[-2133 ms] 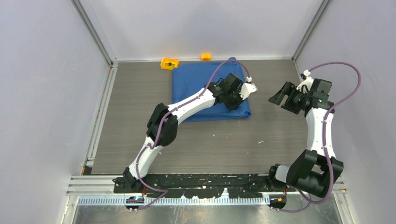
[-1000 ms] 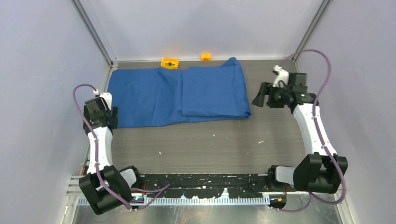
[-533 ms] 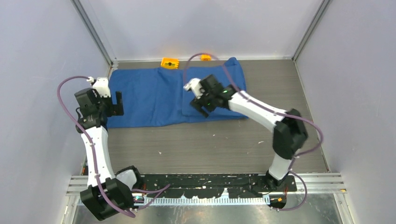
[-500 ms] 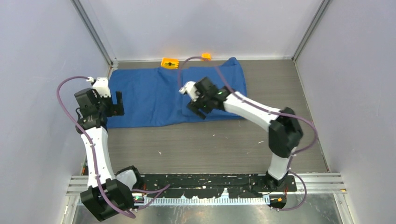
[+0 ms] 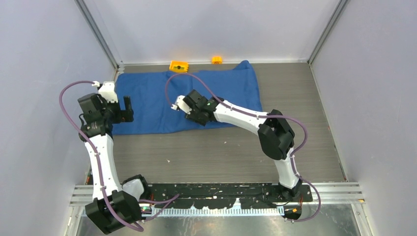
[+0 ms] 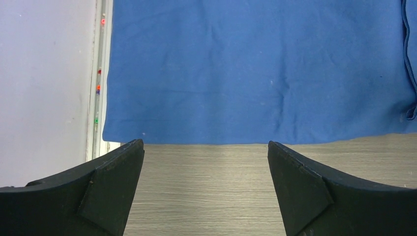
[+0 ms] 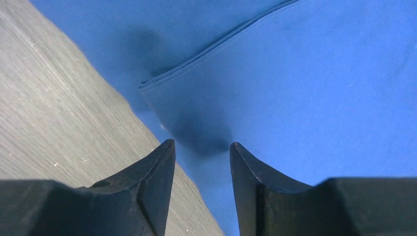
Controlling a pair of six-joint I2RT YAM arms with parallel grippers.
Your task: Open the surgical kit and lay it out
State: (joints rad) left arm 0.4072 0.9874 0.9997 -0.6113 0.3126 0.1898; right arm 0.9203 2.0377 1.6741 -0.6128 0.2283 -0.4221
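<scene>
Nearest the camera, the left jaws stand wide open and hold nothing. Their two black fingers (image 6: pixel 108 191) flank a bare strip of wood-grain tabletop (image 6: pixel 206 187). Just beyond their tips runs the straight near edge of the large blue cloth wrap (image 6: pixel 255 73). Its corner sits just past the finger on the left of the wrist view. Outside that finger lie a metal rail (image 6: pixel 100 73) and then the pale wall (image 6: pixel 44 73). Off to the other side of these jaws, a stitched hem of the cloth shows at the frame's edge.

The right jaws hang partway open with a narrow gap between their fingers (image 7: pixel 152 182), and nothing is pinched between them. They hover low over the wrap's near border and throw a dark shadow on the fabric under the tips. Tabletop shows on one side of them and blue cloth on the other. Just ahead of the tips, the corner of a folded upper layer (image 7: pixel 211 49) lies on the layer beneath, and its hem runs away from the jaws.

From above, the wrap lies spread across the far half of the tabletop. It lies flat as one layer between the two sets of jaws and doubled over beyond the right jaws. What lies under the folds cannot be made out.

Farthest off, past the wrap's back edge, a larger orange block (image 5: pixel 179 66) and a smaller orange block (image 5: pixel 217 60) sit against the rear wall.
</scene>
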